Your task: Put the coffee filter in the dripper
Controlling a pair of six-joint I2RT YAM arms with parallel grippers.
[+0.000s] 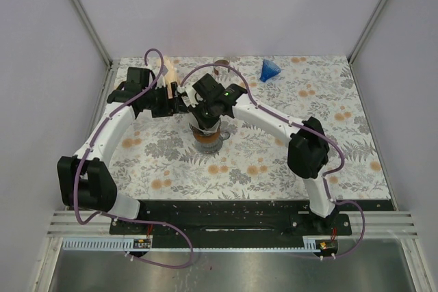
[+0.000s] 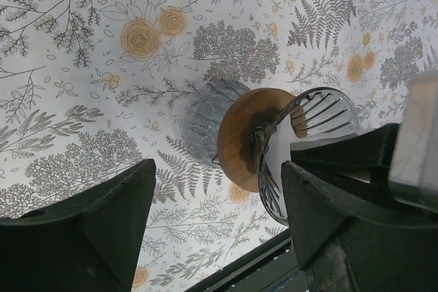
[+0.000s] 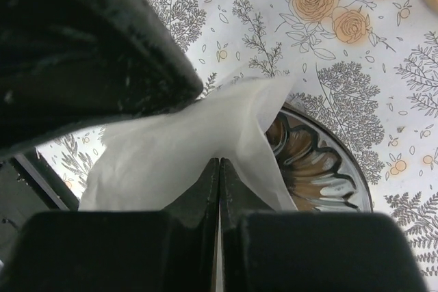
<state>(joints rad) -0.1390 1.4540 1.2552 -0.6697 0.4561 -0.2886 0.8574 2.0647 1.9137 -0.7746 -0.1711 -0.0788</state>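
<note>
Two grippers are showing: left gripper [image 2: 217, 176], right gripper [image 3: 219, 165]. One filter [image 3: 178, 148] is sitting at the right one's tips, one dripper [image 3: 321, 162] just beneath, one blue funnel [image 1: 269, 70] well beyond.

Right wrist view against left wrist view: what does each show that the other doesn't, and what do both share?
Right wrist only: the broad face of the white paper coffee filter. Left wrist only: the brown wooden collar and glass foot, seen from outside. Both: the two grippers and the clear ribbed glass dripper on the floral tablecloth.
</note>
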